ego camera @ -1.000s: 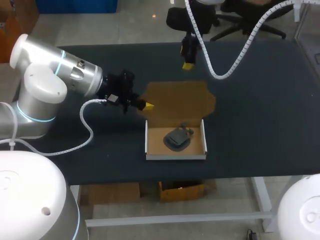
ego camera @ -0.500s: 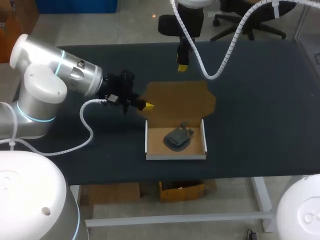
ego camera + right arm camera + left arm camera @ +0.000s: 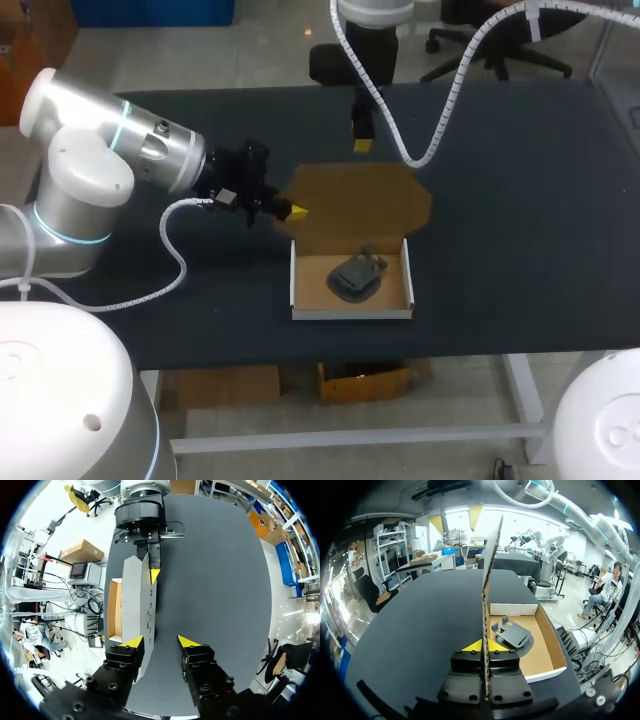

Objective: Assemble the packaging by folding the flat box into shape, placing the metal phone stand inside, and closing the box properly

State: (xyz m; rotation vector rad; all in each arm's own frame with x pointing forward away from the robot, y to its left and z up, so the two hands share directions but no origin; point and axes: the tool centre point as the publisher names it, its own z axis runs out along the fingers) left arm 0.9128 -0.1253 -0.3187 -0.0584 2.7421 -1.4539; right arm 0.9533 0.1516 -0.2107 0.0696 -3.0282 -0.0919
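Firstly, found the box [image 3: 350, 313] sitting toward the front middle of the dark table [image 3: 520, 200], white walls upright, brown inside, open at the top. Spotted the metal phone stand [image 3: 355, 278] lying on the floor of the box, dark grey, roughly central, apart from the side walls. Saw the lid [image 3: 360, 200] joined along the back wall of the box and raised, brown face turned toward the head view, corners clipped. Located the left gripper [image 3: 297, 211] at the lid's left edge, clenched on the cardboard, one yellow tip pressed to each face. Checked the same in the left wrist view: lid seen edge-on, rising straight up from between the two tips, box and stand lying beside it, ahead of the gripper. Located the right gripper [image 3: 160, 641] above the table at the lid's far edge, with the left gripper in sight ahead of it at the lid's other end. Found its fingers partly open and grasping nothing, the lid's edge just beside one finger; could not tell whether touching. Saw bare table between the two yellow tips.
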